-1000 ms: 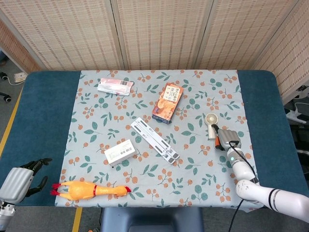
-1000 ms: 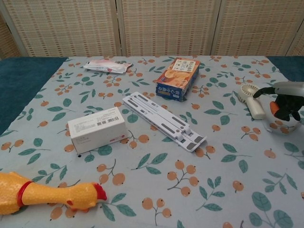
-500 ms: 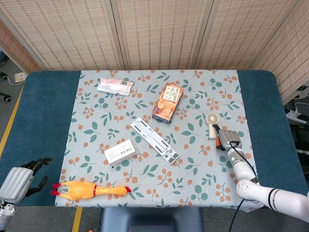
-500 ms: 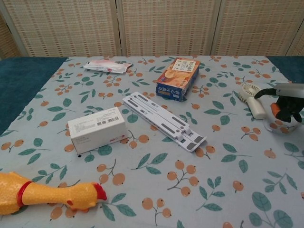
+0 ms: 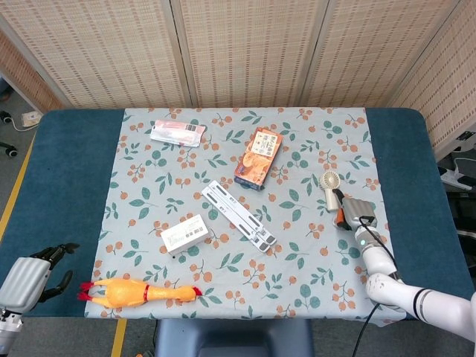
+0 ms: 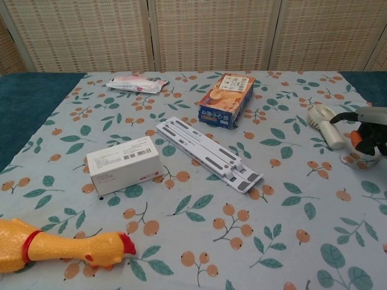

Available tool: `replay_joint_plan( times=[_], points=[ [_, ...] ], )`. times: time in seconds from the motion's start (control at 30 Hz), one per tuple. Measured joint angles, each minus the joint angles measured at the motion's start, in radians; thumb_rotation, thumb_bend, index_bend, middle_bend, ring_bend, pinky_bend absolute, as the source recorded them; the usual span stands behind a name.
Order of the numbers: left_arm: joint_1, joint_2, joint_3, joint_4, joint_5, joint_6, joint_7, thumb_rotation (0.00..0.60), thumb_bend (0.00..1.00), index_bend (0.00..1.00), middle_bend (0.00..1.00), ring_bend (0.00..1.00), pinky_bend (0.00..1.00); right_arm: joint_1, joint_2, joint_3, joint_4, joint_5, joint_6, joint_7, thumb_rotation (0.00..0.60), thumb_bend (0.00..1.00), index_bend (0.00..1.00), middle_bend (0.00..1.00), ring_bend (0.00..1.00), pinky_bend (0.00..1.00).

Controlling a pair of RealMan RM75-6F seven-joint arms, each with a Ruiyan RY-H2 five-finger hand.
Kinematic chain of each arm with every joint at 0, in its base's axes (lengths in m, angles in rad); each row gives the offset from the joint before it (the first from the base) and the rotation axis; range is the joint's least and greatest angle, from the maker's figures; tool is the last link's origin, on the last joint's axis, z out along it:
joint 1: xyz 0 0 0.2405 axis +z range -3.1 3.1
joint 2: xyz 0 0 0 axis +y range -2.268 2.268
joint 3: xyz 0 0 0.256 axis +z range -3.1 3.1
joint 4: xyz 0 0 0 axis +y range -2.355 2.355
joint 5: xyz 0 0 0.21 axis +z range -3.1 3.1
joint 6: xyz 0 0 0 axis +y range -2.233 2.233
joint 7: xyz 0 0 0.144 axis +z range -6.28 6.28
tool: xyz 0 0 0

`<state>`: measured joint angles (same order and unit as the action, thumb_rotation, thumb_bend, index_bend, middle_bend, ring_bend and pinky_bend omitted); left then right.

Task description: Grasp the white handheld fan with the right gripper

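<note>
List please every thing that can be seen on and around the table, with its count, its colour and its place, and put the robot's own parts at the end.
tablecloth: 1, pale with orange fruit and green leaf print, over the middle of the table
table: 1, dark blue top, bare at both sides
handheld fan: 1, white, right side of the cloth, next to the right hand
snack box: 1, orange and blue, centre back
folding stand: 1, white, centre, lying flat
small carton: 1, white, left of centre
packet: 1, white and pink, back left
rubber chicken: 1, yellow with red, front left edge
left hand: 1, grey with black fingers, off the front left corner, holding nothing
right hand: 1, grey with black and orange, beside the fan's handle
</note>
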<state>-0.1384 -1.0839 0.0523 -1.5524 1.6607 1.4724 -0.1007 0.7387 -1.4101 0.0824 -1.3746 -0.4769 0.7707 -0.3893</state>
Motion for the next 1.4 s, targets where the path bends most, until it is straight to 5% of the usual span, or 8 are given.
replay_joint_plan(
  times=[0.5,0.9,1.2,1.3,1.4],
  points=[
    [-0.002,0.000,0.000,0.001,-0.001,-0.005,-0.003,0.600,0.43,0.25,0.34,0.39,0.59,-0.019,-0.012,0.009,0.049,-0.034,-0.038,0.063,0.600,0.82,0.08,0.76,0.61,0.64],
    [-0.003,0.000,0.003,0.000,0.003,-0.007,-0.004,0.600,0.43,0.25,0.34,0.39,0.59,-0.054,0.040,0.019,-0.059,-0.153,0.023,0.109,0.600,0.82,0.08,0.76,0.61,0.64],
    [-0.007,0.000,0.004,0.003,0.003,-0.013,-0.010,0.600,0.43,0.25,0.34,0.39,0.59,-0.120,0.097,-0.004,-0.190,-0.306,0.196,0.103,0.600,0.82,0.08,0.76,0.61,0.64],
    [-0.007,0.000,0.004,0.002,0.004,-0.013,-0.007,0.600,0.43,0.25,0.34,0.39,0.59,-0.160,0.106,-0.021,-0.221,-0.381,0.292,0.096,0.600,0.81,0.08,0.76,0.55,0.62],
    [-0.005,0.000,0.005,-0.001,0.005,-0.009,-0.002,0.600,0.43,0.25,0.34,0.39,0.59,-0.216,0.105,-0.046,-0.235,-0.486,0.410,0.101,0.600,0.69,0.09,0.66,0.44,0.59]
  ],
)
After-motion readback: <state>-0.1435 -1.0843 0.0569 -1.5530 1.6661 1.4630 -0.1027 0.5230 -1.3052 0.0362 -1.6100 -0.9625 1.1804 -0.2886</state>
